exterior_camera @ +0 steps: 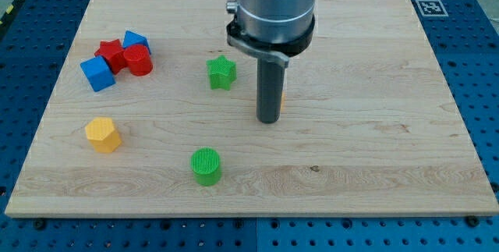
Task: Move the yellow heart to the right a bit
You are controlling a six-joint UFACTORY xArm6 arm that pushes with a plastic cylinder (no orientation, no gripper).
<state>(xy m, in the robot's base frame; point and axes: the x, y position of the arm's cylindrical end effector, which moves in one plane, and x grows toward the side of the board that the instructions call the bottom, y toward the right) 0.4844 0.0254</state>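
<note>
Room is widest on the view's right: the pale wooden board (374, 127) is bare from the rod all the way to its right edge. There is also a lot of bare wood along the view's bottom.

My tip (269, 120) touches down near the middle of the board, at the end of the straight dark rod. The rod has no fingers, so it cannot open, close or grip.

No heart shape shows plainly. A thin yellow-orange sliver (282, 98) peeks out at the rod's right side, just above my tip. The rod hides the rest, so I cannot tell its shape.

The green star block (221, 72) sits just to the left of the rod. The round green block (207, 166) is lower down and to the left, near the bottom edge.

A yellow block with flat sides (103, 135) sits far off by the left edge. At the top left, 4 blocks huddle together: a red star block (111, 51), a round red block (139, 62), a blue cube (97, 73) and a second blue block (135, 40). All are well apart from my tip.
</note>
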